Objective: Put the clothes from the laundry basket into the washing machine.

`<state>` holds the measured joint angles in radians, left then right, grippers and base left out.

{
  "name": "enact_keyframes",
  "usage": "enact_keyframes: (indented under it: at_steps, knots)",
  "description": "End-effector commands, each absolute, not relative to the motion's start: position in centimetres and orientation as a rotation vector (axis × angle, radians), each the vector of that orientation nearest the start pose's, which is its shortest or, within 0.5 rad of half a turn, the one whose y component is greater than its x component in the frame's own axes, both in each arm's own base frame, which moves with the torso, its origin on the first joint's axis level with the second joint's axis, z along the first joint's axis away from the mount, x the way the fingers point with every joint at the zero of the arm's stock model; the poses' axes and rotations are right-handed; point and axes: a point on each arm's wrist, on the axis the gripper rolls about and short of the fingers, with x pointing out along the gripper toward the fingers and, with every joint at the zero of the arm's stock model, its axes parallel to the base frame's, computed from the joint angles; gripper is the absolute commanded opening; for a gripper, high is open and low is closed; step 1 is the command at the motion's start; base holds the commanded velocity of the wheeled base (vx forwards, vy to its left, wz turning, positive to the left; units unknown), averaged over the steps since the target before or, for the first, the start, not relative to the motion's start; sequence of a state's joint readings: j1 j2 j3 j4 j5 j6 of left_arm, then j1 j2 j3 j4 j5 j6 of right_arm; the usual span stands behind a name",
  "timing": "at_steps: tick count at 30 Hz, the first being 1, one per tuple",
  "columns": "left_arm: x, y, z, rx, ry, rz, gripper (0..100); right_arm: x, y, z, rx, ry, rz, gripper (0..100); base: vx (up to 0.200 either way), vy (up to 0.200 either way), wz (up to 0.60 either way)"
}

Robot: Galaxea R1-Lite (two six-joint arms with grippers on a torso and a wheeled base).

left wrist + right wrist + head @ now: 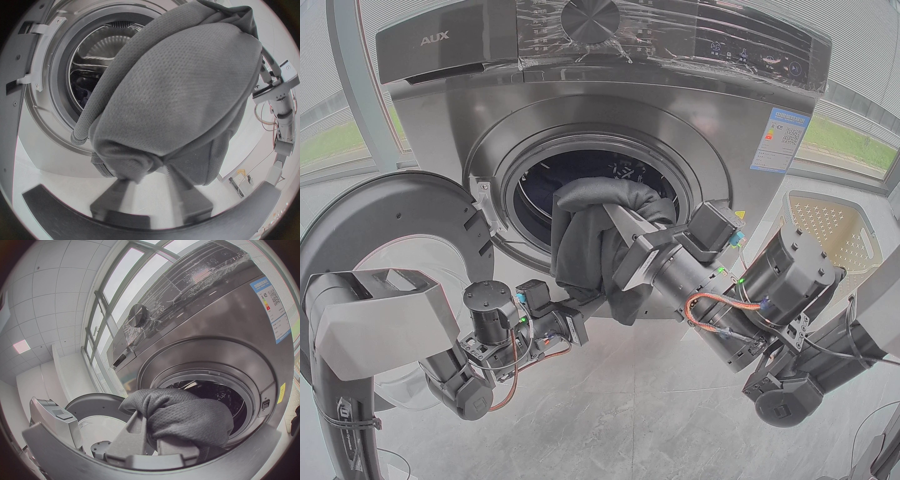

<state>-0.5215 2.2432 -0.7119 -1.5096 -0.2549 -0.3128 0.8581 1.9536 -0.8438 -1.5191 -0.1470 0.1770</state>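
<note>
Loading looks half done: the right gripper pinches the dark grey mesh-knit garment at the mouth of the silver front-loading washing machine, its tail dangling by the left gripper, whose grip I cannot tell, so next it needs pushing deeper before release.

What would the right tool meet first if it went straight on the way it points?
The right tool, shut on the grey garment, aims into the open washing machine. The way looks free until the dark clothes in the drum, though depth is unclear.
</note>
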Motion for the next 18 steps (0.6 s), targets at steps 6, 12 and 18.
enact_keyframes:
  at_steps: [6, 12, 18]
  knots:
    - [29.6, -18.0, 8.7, -0.290, 0.082, -0.785, 0, 23.7, 26.0, 19.1, 0.356, -0.289, 0.717, 0, 0.000, 0.000, 0.00]
    - [24.6, -17.2, 12.4, -0.287, 0.033, -0.854, 0, 23.5, 25.4, 17.2, 0.324, -0.221, 0.708, 0, 0.000, 0.000, 0.00]
    - [20.8, -15.6, 15.3, -0.308, -0.032, -0.903, 0, 23.0, 25.6, 15.5, 0.298, -0.158, 0.722, 0, 0.000, 0.000, 0.00]
